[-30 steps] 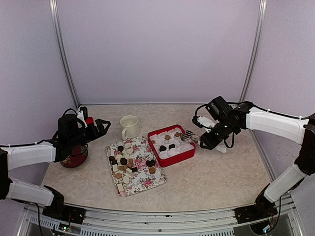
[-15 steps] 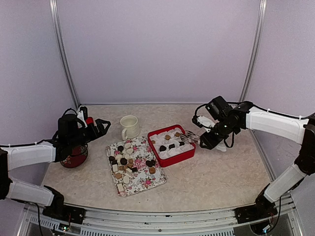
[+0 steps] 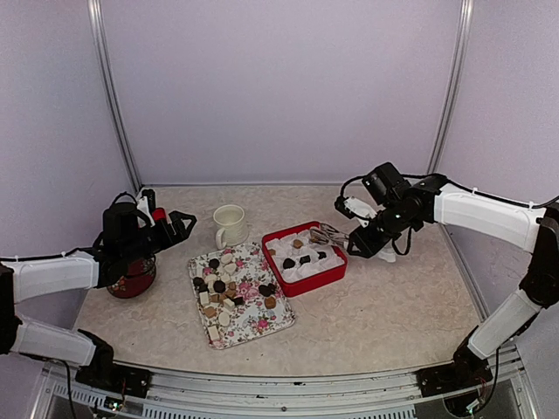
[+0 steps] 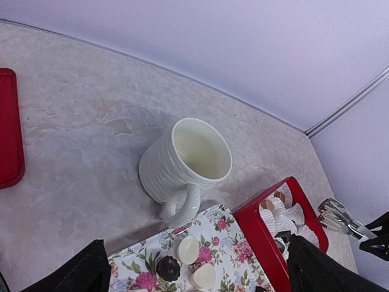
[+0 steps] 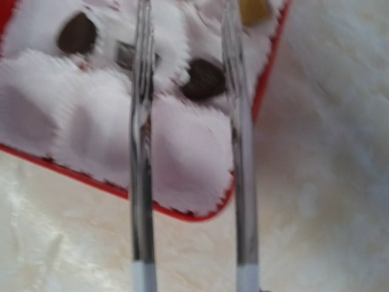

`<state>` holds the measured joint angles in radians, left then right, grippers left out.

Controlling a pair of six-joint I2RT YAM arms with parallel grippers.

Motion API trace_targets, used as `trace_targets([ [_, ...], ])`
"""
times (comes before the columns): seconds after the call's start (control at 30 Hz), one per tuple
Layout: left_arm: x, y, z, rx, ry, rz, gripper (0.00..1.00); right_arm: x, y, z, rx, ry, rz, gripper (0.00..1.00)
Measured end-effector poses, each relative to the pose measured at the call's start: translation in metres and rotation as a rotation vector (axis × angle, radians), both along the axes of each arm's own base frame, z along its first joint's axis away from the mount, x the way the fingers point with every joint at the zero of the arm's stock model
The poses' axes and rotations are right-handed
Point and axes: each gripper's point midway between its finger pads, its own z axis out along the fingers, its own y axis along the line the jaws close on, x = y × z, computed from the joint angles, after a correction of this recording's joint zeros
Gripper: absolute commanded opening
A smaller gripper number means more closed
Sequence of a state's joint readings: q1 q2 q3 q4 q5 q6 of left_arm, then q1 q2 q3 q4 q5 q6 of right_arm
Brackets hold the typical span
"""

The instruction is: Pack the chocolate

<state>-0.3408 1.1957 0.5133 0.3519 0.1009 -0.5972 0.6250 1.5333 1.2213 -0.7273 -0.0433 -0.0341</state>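
Many small chocolates (image 3: 223,288) in dark, tan and cream lie on a floral tray (image 3: 262,327). A red box (image 3: 319,279) lined with white paper cups holds several chocolates (image 3: 303,259). My right gripper (image 3: 365,239) is shut on metal tongs (image 3: 327,234), whose open, empty tips hang over the box's far right corner. In the right wrist view the two tong arms (image 5: 141,152) stand apart above the liners and a dark chocolate (image 5: 203,79). My left gripper (image 3: 177,223) is open and empty, left of the mug; its view shows tray chocolates (image 4: 187,249).
A cream mug (image 3: 230,225) stands just behind the tray, also in the left wrist view (image 4: 188,161). A dark red bowl (image 3: 133,281) sits under my left arm. Walls close the back and sides.
My right arm has drawn a little left and toward the back, carrying the tongs from the box's right edge to its far right corner. The left arm has not moved.
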Motion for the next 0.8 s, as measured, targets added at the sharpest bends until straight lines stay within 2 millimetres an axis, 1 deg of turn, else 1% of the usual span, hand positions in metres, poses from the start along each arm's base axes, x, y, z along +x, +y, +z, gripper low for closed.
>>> trace_targets([
  [0.13,0.0,0.0,0.0,0.0,0.0,0.0,0.99,-0.003,0.017,0.012,0.053,-0.007,0.051,0.39],
  [0.2,0.0,0.0,0.0,0.0,0.0,0.0,0.99,-0.008,0.029,0.016,0.073,-0.014,0.093,0.39],
  [0.33,0.0,0.0,0.0,0.0,0.0,0.0,0.99,-0.028,0.058,0.023,0.119,-0.015,0.196,0.38],
  [0.47,0.0,0.0,0.0,0.0,0.0,0.0,0.99,-0.055,0.09,0.026,0.162,-0.007,0.305,0.38],
  [0.6,0.0,0.0,0.0,0.0,0.0,0.0,0.99,-0.086,0.123,0.023,0.203,0.015,0.417,0.38],
  [0.67,0.0,0.0,0.001,-0.001,-0.002,0.0,0.99,-0.099,0.135,0.019,0.216,0.029,0.458,0.38],
  [0.8,0.0,0.0,0.002,-0.002,-0.006,0.0,0.99,-0.124,0.157,0.002,0.215,0.07,0.525,0.37],
])
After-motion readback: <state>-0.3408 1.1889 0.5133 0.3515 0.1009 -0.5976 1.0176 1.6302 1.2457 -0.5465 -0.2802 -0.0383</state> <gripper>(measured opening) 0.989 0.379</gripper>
